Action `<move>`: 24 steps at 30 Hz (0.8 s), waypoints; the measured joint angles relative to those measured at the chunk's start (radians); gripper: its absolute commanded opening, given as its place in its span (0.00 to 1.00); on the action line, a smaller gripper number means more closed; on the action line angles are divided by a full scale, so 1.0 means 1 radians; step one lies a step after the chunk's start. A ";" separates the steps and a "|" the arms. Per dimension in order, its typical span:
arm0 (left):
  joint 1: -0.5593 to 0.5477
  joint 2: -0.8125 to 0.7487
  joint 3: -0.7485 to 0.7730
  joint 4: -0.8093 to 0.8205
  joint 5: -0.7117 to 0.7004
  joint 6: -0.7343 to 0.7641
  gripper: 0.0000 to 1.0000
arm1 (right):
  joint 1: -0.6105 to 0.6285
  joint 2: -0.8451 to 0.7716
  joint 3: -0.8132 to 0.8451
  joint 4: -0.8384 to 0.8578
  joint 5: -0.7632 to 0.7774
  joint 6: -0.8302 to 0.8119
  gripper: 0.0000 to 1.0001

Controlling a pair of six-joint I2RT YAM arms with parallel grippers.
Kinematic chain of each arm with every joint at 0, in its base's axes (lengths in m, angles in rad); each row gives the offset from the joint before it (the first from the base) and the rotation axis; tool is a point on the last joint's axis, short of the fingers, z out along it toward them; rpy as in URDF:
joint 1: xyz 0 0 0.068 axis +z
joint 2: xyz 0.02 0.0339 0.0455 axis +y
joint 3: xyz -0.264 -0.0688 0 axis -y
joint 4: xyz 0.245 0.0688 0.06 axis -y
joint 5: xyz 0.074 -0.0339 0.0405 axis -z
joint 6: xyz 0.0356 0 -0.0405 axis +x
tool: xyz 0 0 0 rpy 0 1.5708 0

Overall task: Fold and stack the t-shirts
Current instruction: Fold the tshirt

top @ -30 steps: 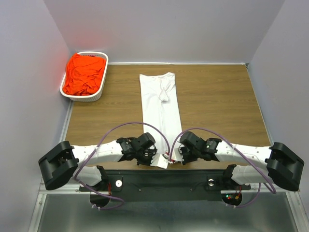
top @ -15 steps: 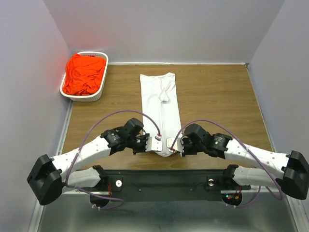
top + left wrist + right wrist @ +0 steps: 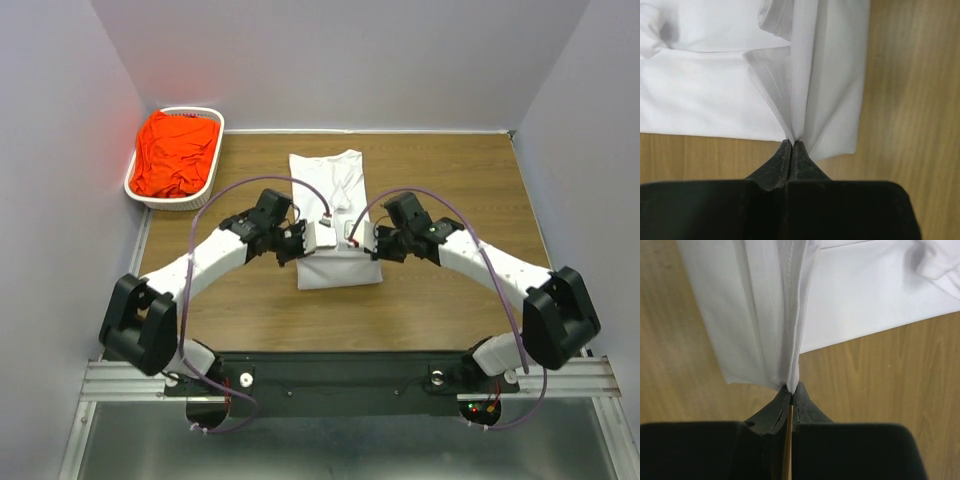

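Note:
The white t-shirt [image 3: 335, 205] lies in the middle of the table, folded into a narrow strip whose near end is doubled back over itself. My left gripper [image 3: 318, 237] is shut on the lifted left hem corner, and the left wrist view shows its tips [image 3: 792, 143] pinching white cloth [image 3: 715, 105]. Opposite it, my right gripper [image 3: 354, 237] is shut on the right hem corner; its tips [image 3: 792, 387] clamp the cloth [image 3: 760, 305]. The orange-red t-shirt [image 3: 175, 152] is bunched up in the basket.
A white slotted basket [image 3: 200, 197] stands at the back left corner of the wooden table [image 3: 450, 190]. Grey walls close in the left, back and right sides. A black rail runs along the near edge behind the arm bases.
Both grippers, shut on the shirt's near hem, have lifted it and carried it away from the near edge toward the collar, doubling the strip over. The arms have stretched out.

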 measured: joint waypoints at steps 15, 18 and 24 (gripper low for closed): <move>0.171 0.377 0.379 -0.023 0.023 0.131 0.06 | -0.176 0.398 0.356 0.016 -0.089 -0.145 0.03; 0.181 0.430 0.416 -0.022 0.020 0.147 0.30 | -0.185 0.462 0.410 0.019 -0.087 -0.151 0.37; 0.203 0.527 0.488 -0.008 -0.003 0.130 0.63 | -0.211 0.533 0.470 0.024 -0.046 -0.125 0.66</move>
